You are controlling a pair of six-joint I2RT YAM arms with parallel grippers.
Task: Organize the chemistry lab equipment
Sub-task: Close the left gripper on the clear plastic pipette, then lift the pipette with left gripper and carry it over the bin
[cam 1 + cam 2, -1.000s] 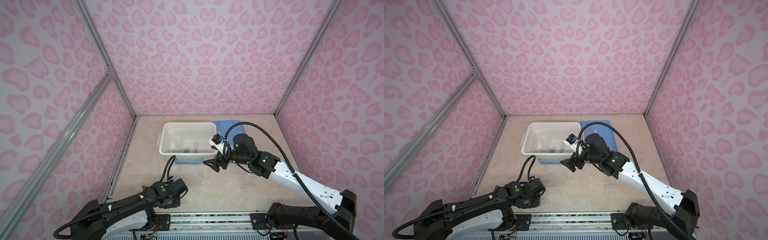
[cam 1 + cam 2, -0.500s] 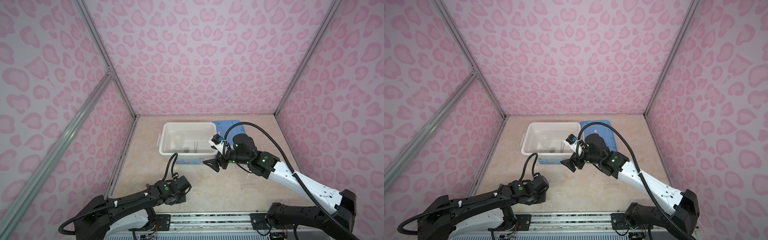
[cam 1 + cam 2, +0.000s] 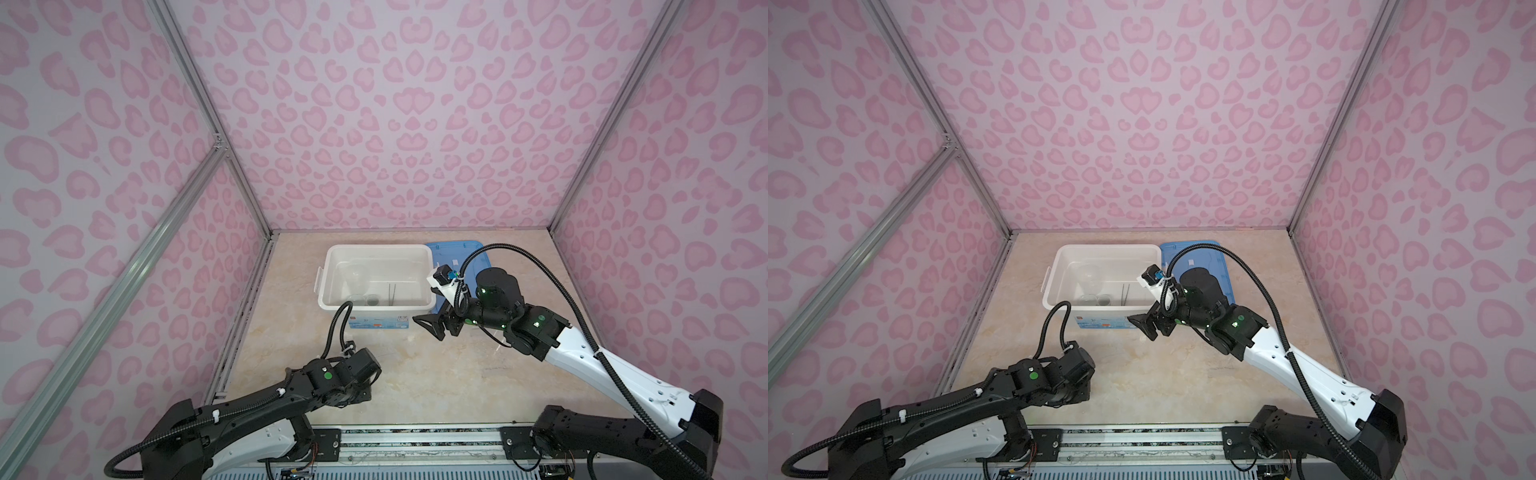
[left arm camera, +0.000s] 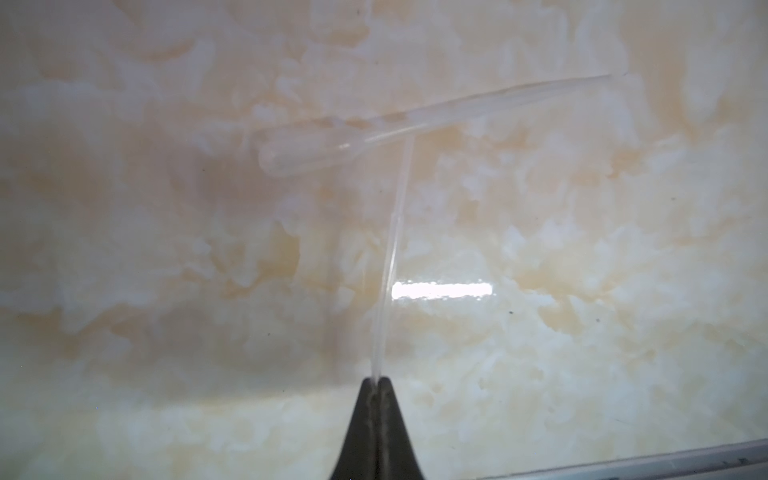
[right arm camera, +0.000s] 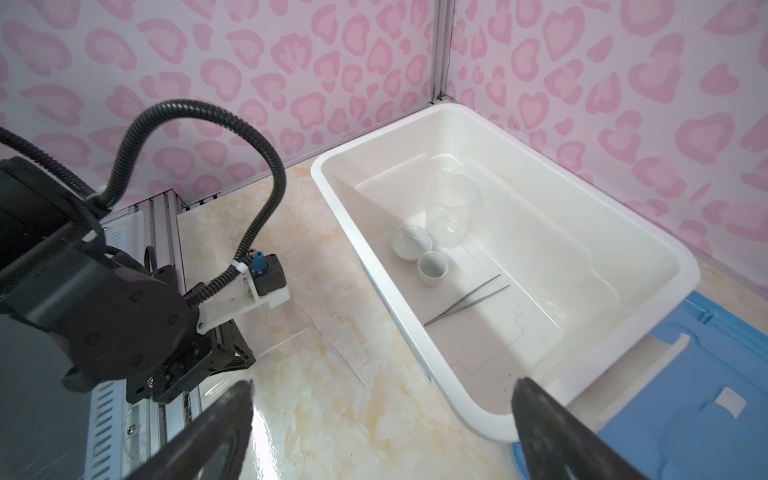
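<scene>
Left gripper (image 4: 376,384) pinching shut on thin clear tube (image 4: 392,257), tube's far end touching clear dropper (image 4: 316,149), both at 6 o'clock of white bin (image 3: 376,248). Right gripper (image 3: 432,326) hovering wide open at bin's 4 o'clock. Beaker (image 5: 451,208), tweezers (image 5: 469,299) sitting inside bin.

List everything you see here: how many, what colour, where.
table: one, beige marble, booth floor
walls: three, pink patterned, around
bin: one, white, back centre
lid: one, blue, beside the bin
beaker: one, clear, in the bin
small round dishes: two, white, in the bin
tweezers: one, grey, in the bin
loose dropper: one, clear, on the table
held thin tube: one, clear, pinched at one end
left gripper: one, black, shut on held thin tube
right gripper: one, black, open beside the bin
</scene>
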